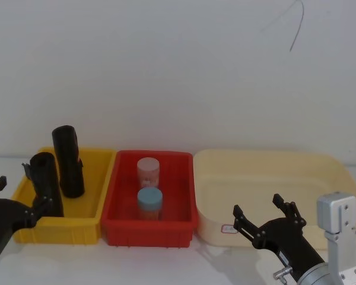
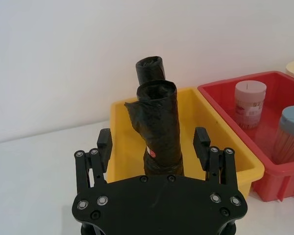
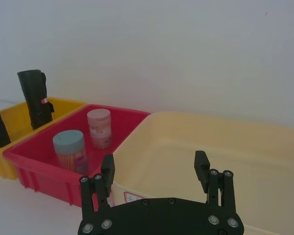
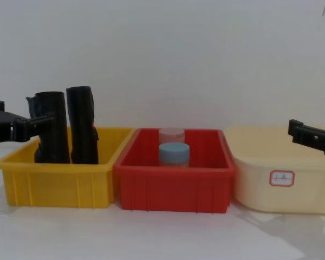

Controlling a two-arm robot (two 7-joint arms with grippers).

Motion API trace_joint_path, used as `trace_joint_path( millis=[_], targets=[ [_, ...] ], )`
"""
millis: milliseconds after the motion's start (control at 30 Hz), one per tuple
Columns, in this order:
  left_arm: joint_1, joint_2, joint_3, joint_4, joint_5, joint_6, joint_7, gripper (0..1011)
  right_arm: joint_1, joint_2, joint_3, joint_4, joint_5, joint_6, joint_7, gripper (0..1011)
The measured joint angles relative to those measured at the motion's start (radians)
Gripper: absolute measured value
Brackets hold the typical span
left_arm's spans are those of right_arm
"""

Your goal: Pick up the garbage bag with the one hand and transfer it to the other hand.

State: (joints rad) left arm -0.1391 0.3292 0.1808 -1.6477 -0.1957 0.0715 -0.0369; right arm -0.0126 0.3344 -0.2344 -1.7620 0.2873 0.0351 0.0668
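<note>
Black garbage bag (image 1: 45, 178) upright, near-left in yellow bin (image 1: 89, 224) | slimmer black roll (image 1: 68, 159) just behind, to its right | left gripper (image 2: 153, 141) spread wide, fingers flanking the bag, clasping nothing | right gripper (image 1: 257, 205) spread wide, empty, near side of cream tub (image 1: 320, 163)

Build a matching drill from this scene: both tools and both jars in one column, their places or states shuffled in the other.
Column one:
1. left tool
2. right tool
3. blue-lidded jar
4. pink-lidded jar

Column two:
A. in the red bin, at the rear
B. open, at the front of the cream bin
C. in the red bin, nearer the robot
D. open, fingers on either side of the garbage bag in the yellow bin

Pairs: 1-D, 2-B, 3-C, 4-A.
</note>
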Motion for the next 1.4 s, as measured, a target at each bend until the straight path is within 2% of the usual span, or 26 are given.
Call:
trace_joint_path(
  millis=[500,1100,1300,1400],
  targets=[
    [-0.056,-0.054,-0.011,0.075,0.002,0.016,-0.037,1001,0.000,0.000,0.000,0.000,0.000,0.000,0.000,1001],
    [-0.174,-0.109,-0.004,0.228,0.032,-0.021,-0.072,997,0.000,0.000,0.000,0.000,0.000,0.000,0.000,1002],
    [-0.199,-0.121,-0.003,0.264,0.035,-0.025,-0.084,886,0.000,0.000,0.000,0.000,0.000,0.000,0.000,1002],
    [-0.213,-0.128,-0.003,0.284,0.036,-0.026,-0.092,790,0.000,0.000,0.000,0.000,0.000,0.000,0.000,1001]
  ],
)
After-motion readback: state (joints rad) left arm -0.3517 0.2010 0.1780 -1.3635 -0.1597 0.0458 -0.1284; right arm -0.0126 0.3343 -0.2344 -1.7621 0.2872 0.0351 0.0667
